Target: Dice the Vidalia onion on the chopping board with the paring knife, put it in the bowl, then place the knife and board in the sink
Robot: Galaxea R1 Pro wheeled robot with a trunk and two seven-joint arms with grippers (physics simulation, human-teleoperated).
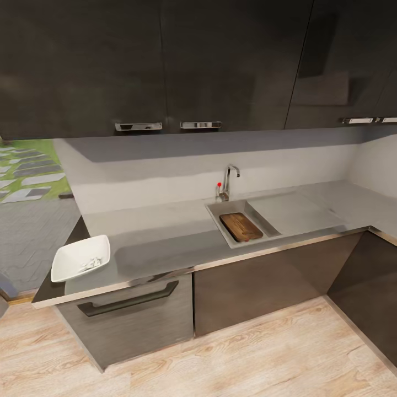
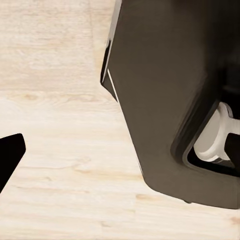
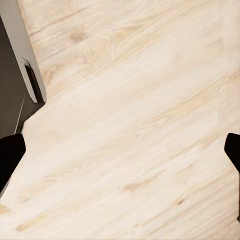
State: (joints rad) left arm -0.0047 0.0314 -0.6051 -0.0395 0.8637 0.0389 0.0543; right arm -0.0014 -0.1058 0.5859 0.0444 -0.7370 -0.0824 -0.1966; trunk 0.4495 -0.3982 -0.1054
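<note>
In the head view the chopping board point(image 1: 241, 226) lies inside the sink point(image 1: 216, 212), below the chrome tap point(image 1: 227, 182). At the countertop's point(image 1: 160, 242) left end stands the white bowl point(image 1: 65, 269), holding a small cluster of white onion cubes point(image 1: 91, 263). The paring knife is out of view. My left gripper point(image 2: 120, 160) hangs over the wooden floor beside my own dark base, with a dark fingertip point(image 2: 10, 155) at each side edge of the picture. My right gripper point(image 3: 120, 155) is open above bare floor, its fingertips point(image 3: 9, 155) far apart with nothing between them.
The steel drainboard point(image 1: 292, 212) lies right of the basin. Dark base cabinets point(image 1: 264, 286) run under the worktop, with a drawer handle point(image 1: 128, 300) at the left, and turn a corner at the right point(image 1: 369, 286). Dark wall cupboards point(image 1: 165, 66) hang above. Light wood floor point(image 1: 231, 364) lies before me.
</note>
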